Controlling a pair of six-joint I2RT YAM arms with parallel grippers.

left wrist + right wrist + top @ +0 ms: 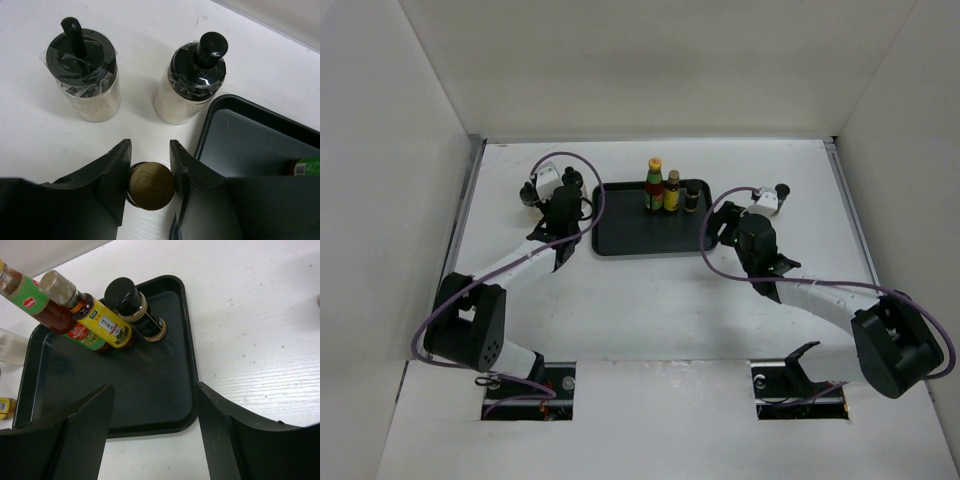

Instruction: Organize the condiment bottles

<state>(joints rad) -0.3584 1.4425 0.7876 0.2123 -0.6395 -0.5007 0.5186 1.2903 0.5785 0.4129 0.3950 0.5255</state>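
**Overhead view.** A flat black tray [620, 240] with a raised rim lies mid-desk [650, 300]. Three bottles stand in a row along its far edge: a tall red bottle [654, 185] with green neck and yellow cap, a yellow-labelled bottle [672, 192], and a short dark bottle [692, 199].

**Left wrist view.** The left gripper [149, 157] is clenched on a small gold-capped bottle [151, 185], its lid ribbed, which stands on the desk just left of the tray. Farther off, a left jar [90, 95] and a right jar [177, 102] stand untouched on the desk; both are squat, clear, filled with pale powder and capped in glossy black. The step in hand appears to be the pick-up. The next move calls for a straight lift over the rim and a set-down beside the row.

**Right wrist view.** The right gripper [153, 390] hangs released and empty above the smooth tray, with the three bottles toward its far side.
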